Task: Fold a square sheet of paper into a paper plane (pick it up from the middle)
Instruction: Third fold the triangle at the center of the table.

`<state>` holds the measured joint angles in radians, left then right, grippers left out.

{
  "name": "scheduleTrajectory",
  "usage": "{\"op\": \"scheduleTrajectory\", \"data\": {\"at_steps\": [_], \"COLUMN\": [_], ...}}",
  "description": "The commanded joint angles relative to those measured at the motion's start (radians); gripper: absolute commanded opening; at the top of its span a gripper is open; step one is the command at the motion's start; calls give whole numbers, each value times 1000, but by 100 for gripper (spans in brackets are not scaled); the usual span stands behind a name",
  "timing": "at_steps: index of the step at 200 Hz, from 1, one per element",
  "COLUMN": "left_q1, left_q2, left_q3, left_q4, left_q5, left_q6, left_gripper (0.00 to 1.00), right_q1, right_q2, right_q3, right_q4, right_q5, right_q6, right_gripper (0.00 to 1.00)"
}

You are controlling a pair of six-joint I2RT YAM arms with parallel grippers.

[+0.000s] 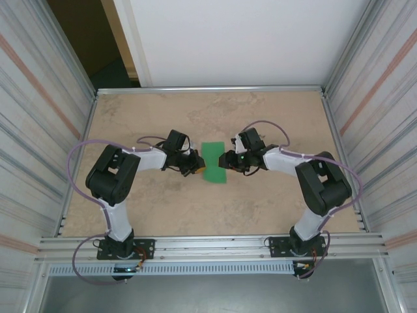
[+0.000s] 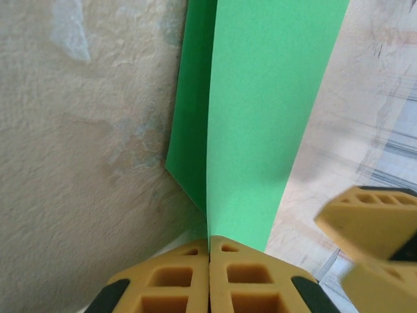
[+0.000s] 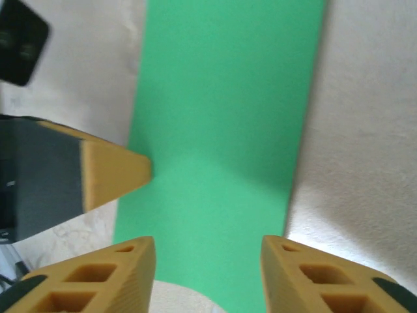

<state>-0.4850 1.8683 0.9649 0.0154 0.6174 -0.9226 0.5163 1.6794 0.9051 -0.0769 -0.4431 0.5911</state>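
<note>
A thin bright green sheet of paper (image 1: pixel 214 162), folded into a long narrow strip, lay at the centre of the beige mottled tabletop (image 1: pixel 273 117). Its long axis ran from the lower middle of the overhead frame towards the top, leaning slightly left. The left gripper (image 1: pixel 199 169) pinched the strip's left edge, its yellow fingers (image 2: pixel 176 280) pressed together on a raised crease. From the right, the right gripper (image 3: pixel 208 251) stood with its jaws apart over the paper's opposite edge, holding nothing.
</note>
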Motion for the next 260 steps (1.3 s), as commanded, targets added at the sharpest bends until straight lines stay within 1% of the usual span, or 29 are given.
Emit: {"op": "scheduleTrajectory", "data": {"at_steps": [1,17,30,52,71,99,144,173,196,221,250,260], "left_q1": [8,6,6,6,7,7,8,9,9,10,10,10], "left_q2": [-38,-51,-59,-68,-68,-61,-55,-50,-47,-43,-41,-41], "left_q3": [-6,-5,-3,4,13,18,19,21,20,21,21,21], "left_q4": [23,14,4,-8,-20,-29,-35,-34,-40,-44,-48,-46], "left_q5": [-2,-2,0,6,9,15,18,21,16,15,14,14], "left_q6": [-46,-55,-62,-74,-84,-95,-102,-106,-104,-102,-100,-100], "left_gripper": [9,9,10,10,10,10,10,10,10,10,10,10], "right_q1": [75,138,195,279,343,388,398,397,393,383,371,369], "right_q2": [-86,-119,-134,-133,-112,-68,-16,-13,-40,-69,-80,-79], "right_q3": [-23,-40,-56,-73,-80,-80,-98,-99,-118,-132,-135,-131], "right_q4": [5,12,27,61,88,129,189,189,204,214,211,207], "right_q5": [161,281,367,474,525,599,648,684,667,639,598,584], "right_q6": [-181,-273,-339,-440,-516,-569,-622,-628,-621,-606,-604,-604], "right_gripper": [55,63,66,68,68,67,65,65,62,58,48,46]}}
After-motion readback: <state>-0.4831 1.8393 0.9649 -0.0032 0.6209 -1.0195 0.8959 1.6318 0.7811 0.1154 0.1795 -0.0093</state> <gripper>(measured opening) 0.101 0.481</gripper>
